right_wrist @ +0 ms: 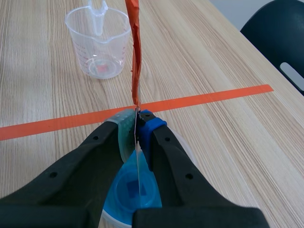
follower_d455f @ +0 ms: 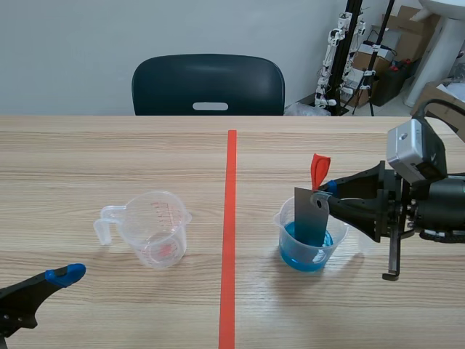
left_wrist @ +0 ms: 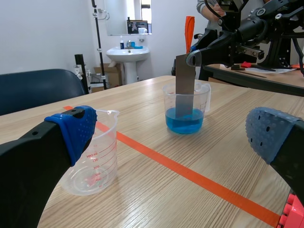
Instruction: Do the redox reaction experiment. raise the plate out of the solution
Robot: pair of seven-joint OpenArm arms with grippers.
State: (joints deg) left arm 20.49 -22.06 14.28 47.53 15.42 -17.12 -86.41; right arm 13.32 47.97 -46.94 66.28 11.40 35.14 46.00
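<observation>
In the scene view, the right claw (follower_d455f: 327,190) is coming in from the side and clamping the top corner of the grey plate (follower_d455f: 311,218), which is standing upright with its lower end dipping into the blue solution (follower_d455f: 305,254) in the clear cup (follower_d455f: 340,234). An orange-red tab (follower_d455f: 318,169) is sticking up above the grip. Open bench (follower_d455f: 87,167) is lying all round the cup, and the tape line (follower_d455f: 231,240) is running between it and the empty measuring cup (follower_d455f: 156,229), which is sitting well apart. The left claw (follower_d455f: 64,276) is resting low at the near edge, and a dark chair (follower_d455f: 208,83) is standing beyond the far edge. In the left wrist view, that claw's fingers (left_wrist: 71,128) are standing wide apart (holding nothing), with the empty measuring cup (left_wrist: 97,161) just ahead and a sink (left_wrist: 127,53) showing against the far wall. In the right wrist view, the two pads (right_wrist: 124,126) are pressing the plate (right_wrist: 137,161) edge-on between them, directly over the solution (right_wrist: 128,190).
</observation>
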